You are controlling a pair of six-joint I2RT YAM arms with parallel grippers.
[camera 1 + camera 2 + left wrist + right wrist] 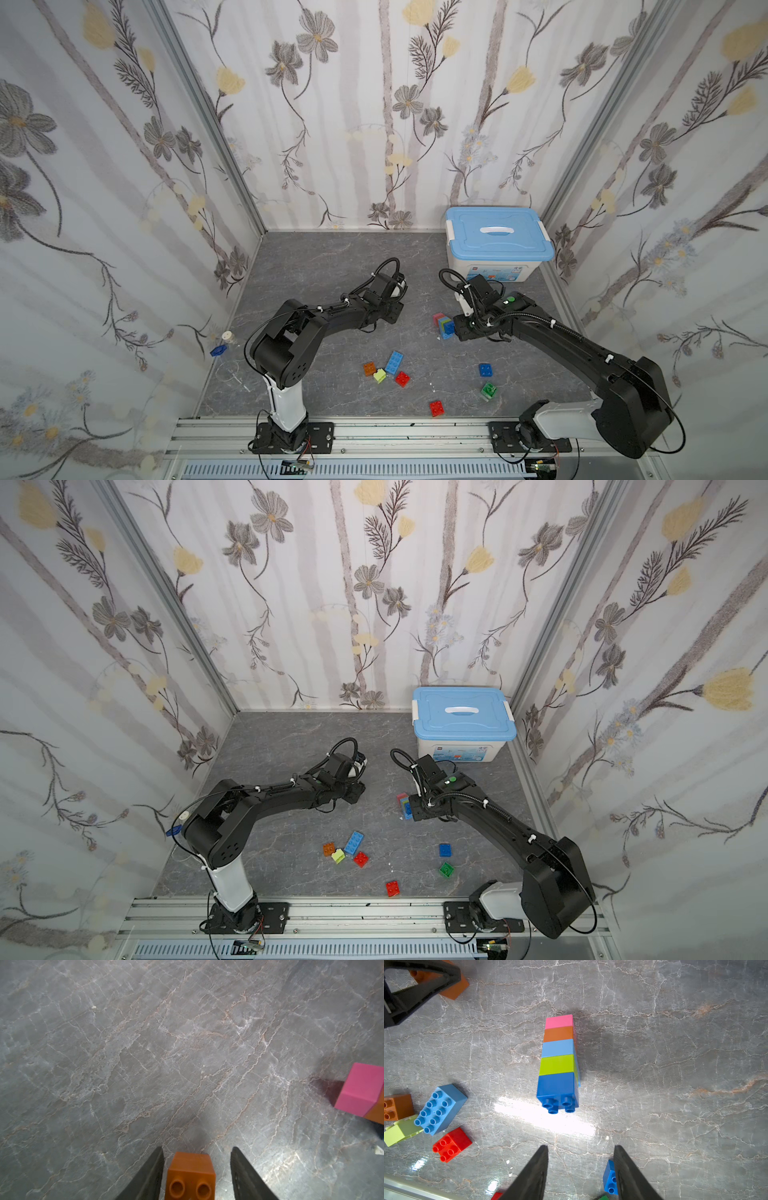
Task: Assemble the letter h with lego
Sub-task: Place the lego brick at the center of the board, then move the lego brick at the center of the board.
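My left gripper (197, 1149) is open and straddles an orange lego brick (191, 1176) that rests on the floor; one finger stands close to it and a gap shows at the other. The same brick (454, 989) appears under that gripper in the right wrist view. A stack of lego (558, 1059) lies on its side: pink, orange, light blue, lime and blue, seen in both top views (444, 326) (405, 806). My right gripper (581, 1146) hangs open above the floor just short of the stack's studded blue end, with nothing between its fingers.
Loose bricks lie toward the front: orange (369, 368), lime (379, 375), long light-blue (394, 362), red (402, 378), blue (485, 369), green (488, 390), another red (436, 408). A white storage box with a blue lid (496, 245) stands at the back right. Walls enclose three sides.
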